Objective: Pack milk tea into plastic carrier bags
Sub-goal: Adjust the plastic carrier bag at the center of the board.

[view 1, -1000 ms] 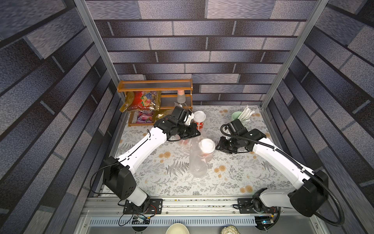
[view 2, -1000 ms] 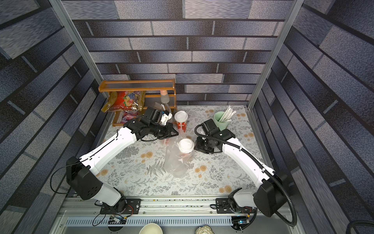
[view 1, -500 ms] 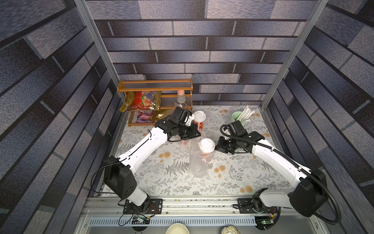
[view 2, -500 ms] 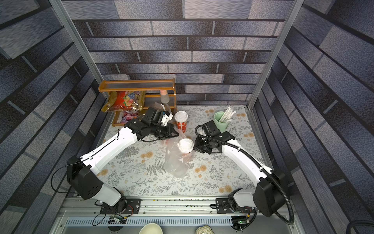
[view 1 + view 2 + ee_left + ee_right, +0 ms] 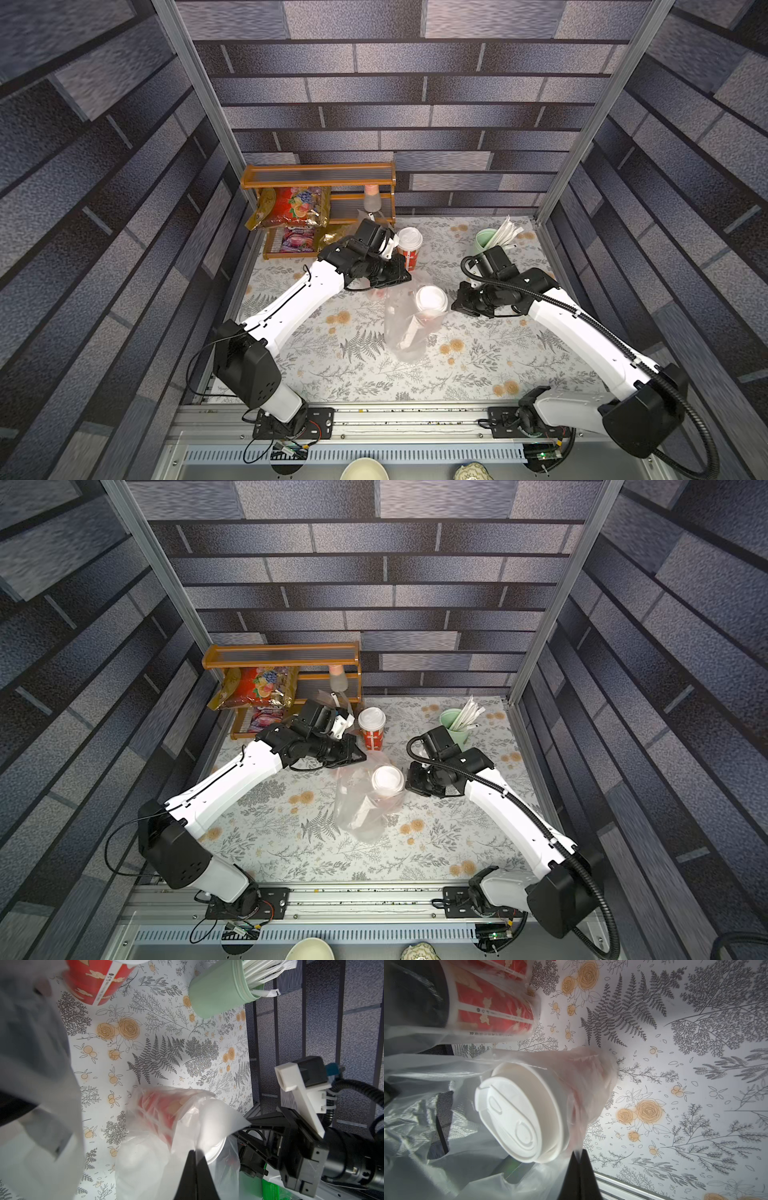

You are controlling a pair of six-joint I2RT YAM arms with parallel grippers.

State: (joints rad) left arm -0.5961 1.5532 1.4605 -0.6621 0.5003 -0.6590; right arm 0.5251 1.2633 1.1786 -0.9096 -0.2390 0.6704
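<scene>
A clear plastic carrier bag stands mid-table with a white-lidded red milk tea cup inside it. My left gripper is shut on the bag's film at the cup's far-left side. At the cup's right side my right gripper is shut on the film beside the lid. A second white-lidded red cup stands loose behind the bag, close to my left gripper. In the right wrist view it shows through the film.
A wooden shelf with colourful snack packets stands at the back left. A pale green cup of white straws sits at the back right, just behind my right wrist. Metal frame posts and walls enclose the table.
My right gripper has shifted slightly to the right and shut on the bag's film. The left arm and the loose cup have stayed put.
</scene>
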